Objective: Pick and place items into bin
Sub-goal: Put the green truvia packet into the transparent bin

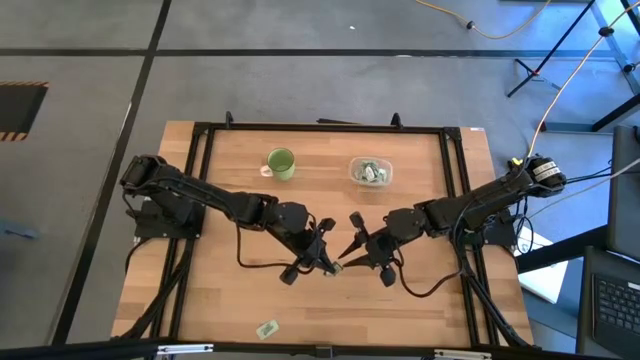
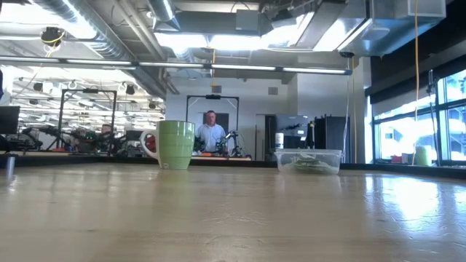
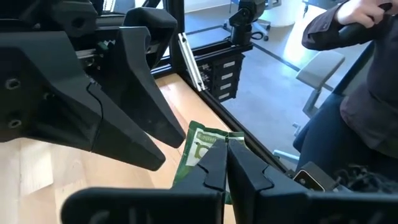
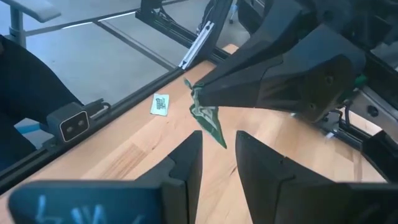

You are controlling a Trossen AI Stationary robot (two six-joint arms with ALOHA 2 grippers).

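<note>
A pale green packet [image 4: 208, 118] is held in the air by my left gripper [image 3: 225, 146], which is shut on it over the middle of the table [image 1: 331, 265]. My right gripper [image 4: 217, 165] faces it, open, with its fingers on either side of the packet's lower end and just short of it, touching nothing. A second packet [image 1: 266, 328] lies flat near the table's near edge. The clear bin [image 1: 371, 172] stands toward the far edge with several packets inside. Neither gripper shows in the low view. My left gripper pinches the green packet between its two fingertips at the packet's upper edge [image 4: 198, 94]. The fingers slant down toward the table's right side. The packet is lifted clear of the table and hangs crumpled below the fingertips.
A green mug [image 1: 281, 163] stands left of the bin near the far edge. A black frame [image 1: 320, 128] runs around the tabletop. Bare wood lies between the grippers and the bin. A seated person [image 3: 360, 93] is beyond the table's near edge, another person [image 2: 211, 132] far off in the room.
</note>
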